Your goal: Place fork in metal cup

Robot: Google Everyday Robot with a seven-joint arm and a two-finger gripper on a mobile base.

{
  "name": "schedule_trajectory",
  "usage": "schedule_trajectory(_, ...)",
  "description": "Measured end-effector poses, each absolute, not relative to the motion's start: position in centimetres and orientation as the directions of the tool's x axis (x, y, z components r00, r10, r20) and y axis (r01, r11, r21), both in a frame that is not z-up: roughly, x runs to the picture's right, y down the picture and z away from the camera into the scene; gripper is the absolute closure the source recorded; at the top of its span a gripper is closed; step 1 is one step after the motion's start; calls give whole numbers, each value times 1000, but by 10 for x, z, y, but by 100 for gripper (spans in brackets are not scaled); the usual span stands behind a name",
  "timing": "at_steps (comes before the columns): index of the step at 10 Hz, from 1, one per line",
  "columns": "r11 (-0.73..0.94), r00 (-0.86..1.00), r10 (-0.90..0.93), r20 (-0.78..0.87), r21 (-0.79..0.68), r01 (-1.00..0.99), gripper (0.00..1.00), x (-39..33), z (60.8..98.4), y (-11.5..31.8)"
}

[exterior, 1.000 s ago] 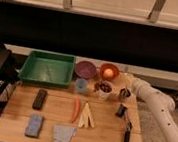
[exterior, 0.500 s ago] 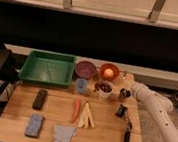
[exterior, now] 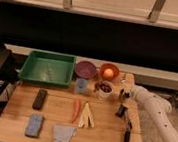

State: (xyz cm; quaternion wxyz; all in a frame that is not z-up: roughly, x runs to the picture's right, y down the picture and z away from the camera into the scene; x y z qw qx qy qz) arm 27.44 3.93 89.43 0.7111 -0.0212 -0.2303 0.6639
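The metal cup [exterior: 121, 110] is a small dark-looking cylinder standing on the right part of the wooden table [exterior: 50, 115]. My gripper [exterior: 124, 95] is at the end of the white arm that reaches in from the right. It hangs just behind and above the cup, right of the white cup with dark contents [exterior: 104, 89]. It is shut on the fork [exterior: 124, 81], a thin silvery sliver that sticks up from the gripper. The fork's lower end is hidden by the gripper.
A green tray [exterior: 47, 69], a purple bowl [exterior: 86, 69] and an orange bowl [exterior: 108, 71] line the back. A pale blue cup [exterior: 81, 86] stands mid-table. A black-handled utensil [exterior: 126, 137] lies front right. An orange stick [exterior: 75, 110], pale pieces [exterior: 88, 117], a black block [exterior: 39, 98], a blue sponge [exterior: 34, 125] and a grey cloth [exterior: 63, 135] lie in front.
My gripper has moved a little to the left and down, closer to the metal cup. Nothing on the table has moved.
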Motion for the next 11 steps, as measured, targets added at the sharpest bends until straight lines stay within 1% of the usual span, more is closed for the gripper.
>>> schedule_trajectory(1,111,6,956,294,-342,-933,99,274,895,42)
schedule_trajectory(2,98,-8,957,289,-349,-932,95,275,895,44)
schedule_trajectory(3,90,-16,958,286,-351,-932,87,276,895,45)
schedule_trajectory(4,86,-19,958,285,-350,-933,75,278,895,45)
schedule_trajectory(6,86,-19,959,284,-352,-932,57,276,895,46)
schedule_trajectory(8,85,-21,958,285,-353,-932,36,277,895,46)
schedule_trajectory(9,90,-18,957,288,-358,-929,31,276,894,46)
schedule_trajectory(11,96,-20,955,295,-373,-923,30,278,891,45)
